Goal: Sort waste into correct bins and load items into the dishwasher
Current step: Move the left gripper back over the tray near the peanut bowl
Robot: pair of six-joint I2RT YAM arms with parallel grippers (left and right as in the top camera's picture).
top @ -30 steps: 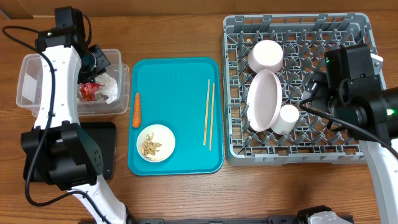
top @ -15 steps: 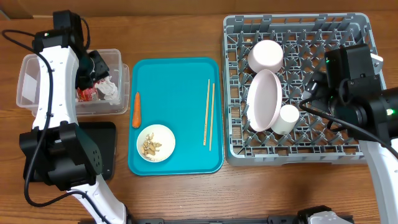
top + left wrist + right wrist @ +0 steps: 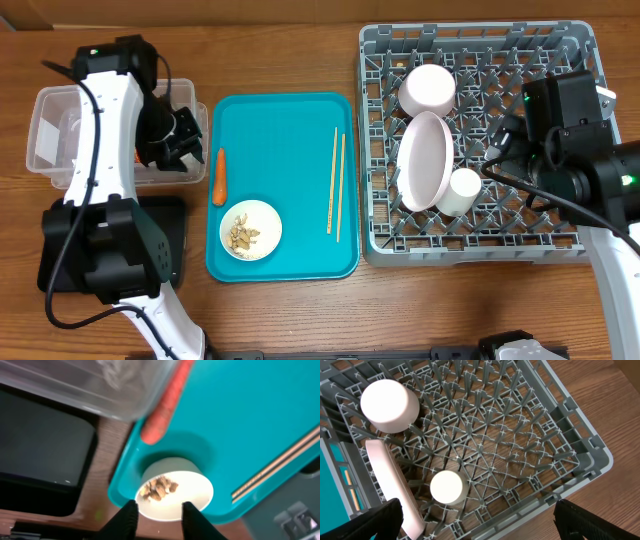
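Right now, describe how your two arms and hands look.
Left arm: white curved shells, black joints, a black cable looped along it. Right arm: bulky black housings with small green lights, a white lower link, black cables. Left hand and right hand: matte black fingers.

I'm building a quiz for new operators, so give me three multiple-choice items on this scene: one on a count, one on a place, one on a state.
1. How many dishes are in the dish rack? A two; B three; C five.
2. Where does the carrot lie? A in the dish rack; B on the plate; C on the teal tray.
3. The right claw is: A open and empty; B shut on the cup; C shut on the plate.
Key: 1 B, a bowl, the plate and the cup; 2 C, it lies by the tray's left edge; 3 A, its fingers stand far apart over the rack with nothing between them.
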